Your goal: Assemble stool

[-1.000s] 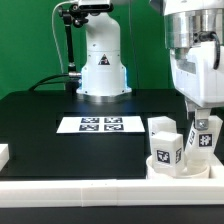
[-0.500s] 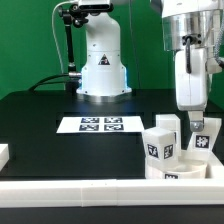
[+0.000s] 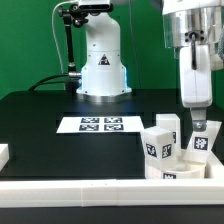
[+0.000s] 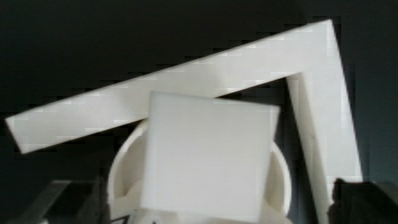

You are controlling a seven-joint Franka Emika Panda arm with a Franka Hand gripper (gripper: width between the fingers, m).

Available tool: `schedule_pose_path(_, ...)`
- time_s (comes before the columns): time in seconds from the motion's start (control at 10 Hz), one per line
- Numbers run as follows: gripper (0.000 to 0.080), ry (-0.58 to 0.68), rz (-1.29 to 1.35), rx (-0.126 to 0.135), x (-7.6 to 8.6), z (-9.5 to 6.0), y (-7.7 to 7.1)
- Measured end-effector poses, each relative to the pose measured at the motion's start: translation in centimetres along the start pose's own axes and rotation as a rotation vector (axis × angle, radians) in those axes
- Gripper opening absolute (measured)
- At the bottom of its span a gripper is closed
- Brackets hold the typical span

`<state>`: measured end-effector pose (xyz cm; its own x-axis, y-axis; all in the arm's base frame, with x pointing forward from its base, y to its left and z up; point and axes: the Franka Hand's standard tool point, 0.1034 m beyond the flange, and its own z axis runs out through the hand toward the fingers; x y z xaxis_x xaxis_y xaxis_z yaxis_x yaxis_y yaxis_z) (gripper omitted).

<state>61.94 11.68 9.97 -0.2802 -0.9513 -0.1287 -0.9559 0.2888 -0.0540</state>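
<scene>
- Near the exterior view's right front corner of the black matte table (image 3: 40, 125): white plastic stool kit, thick round disc seat (image 3: 180, 172) lying flat, against the long white rail (image 3: 80, 190).
- Short rectangular legs (image 3: 158, 145) stand on the seat, the right one leaning to the right, tags facing the camera.
- Flat white marker board (image 3: 100, 124) lies mid-table, well apart; open room around it.
- Gripper (image 3: 199, 124): fingers spread apart, straddling one leg top, not clamping.
</scene>
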Motion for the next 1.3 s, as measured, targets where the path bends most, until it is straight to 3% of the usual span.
schedule_pose_path(0.1, 0.0612, -0.006, -0.035, -0.015, -0.5, -0.6, -0.2)
schedule_pose_path(0.2, 0.0612, -0.013, -0.069, -0.01, -0.9, -1.2, -0.5)
schedule_pose_path(0.6, 0.0649, -0.01, -0.308, -0.01, -0.7, -0.9, -0.4)
schedule_pose_path(1.0, 0.0649, 0.05, -0.77, -0.017, -1.6, -1.1, -0.3)
schedule_pose_path(1.1, 0.0649, 0.051, -0.884, -0.001, -1.8, -1.1, -0.4)
schedule_pose_path(1.3, 0.0649, 0.053, -1.031, -0.003, -1.6, -1.1, -0.5)
